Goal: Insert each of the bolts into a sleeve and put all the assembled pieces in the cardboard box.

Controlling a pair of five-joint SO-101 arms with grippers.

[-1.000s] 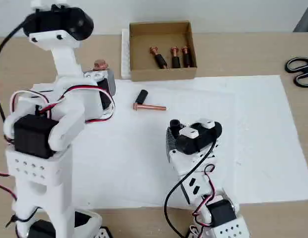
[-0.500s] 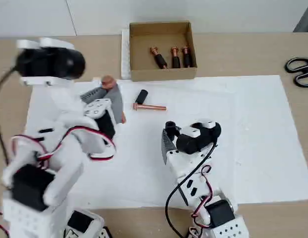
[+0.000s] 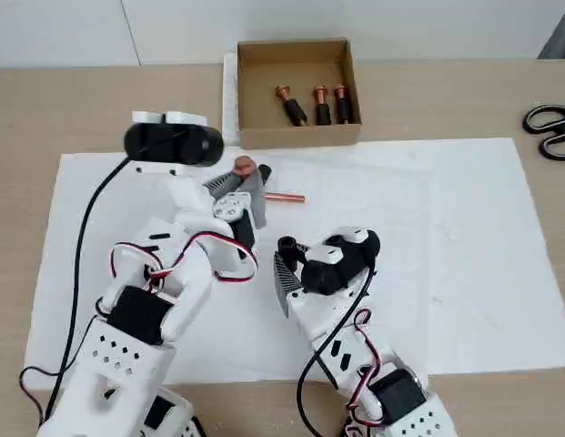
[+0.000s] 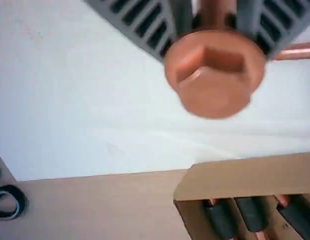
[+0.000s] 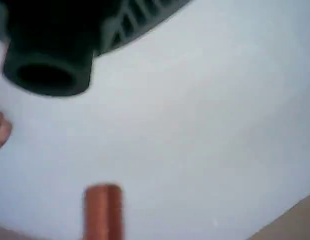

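My left gripper (image 3: 247, 188) is shut on a copper bolt (image 3: 244, 166), whose hex head (image 4: 214, 75) points toward the wrist camera between the grey fingers (image 4: 140, 20). My right gripper (image 3: 283, 262) is shut on a black sleeve (image 3: 287, 244), which shows its open end (image 5: 47, 67). It sits just right of and nearer than the left gripper. A loose bolt (image 3: 285, 197) lies on the white paper, its shaft (image 5: 103, 210) visible. A loose black sleeve (image 3: 263, 173) peeks out behind the left gripper. The cardboard box (image 3: 264, 56) holds three assembled pieces (image 3: 318, 105).
White paper (image 3: 464, 237) covers the middle of the wooden table. Scissors (image 3: 550, 130) lie at the right edge. The box (image 4: 234, 180) stands just beyond the paper's far edge.
The left arm has swung from the back left toward the centre, carrying the bolt. The right gripper has shifted left with the sleeve.
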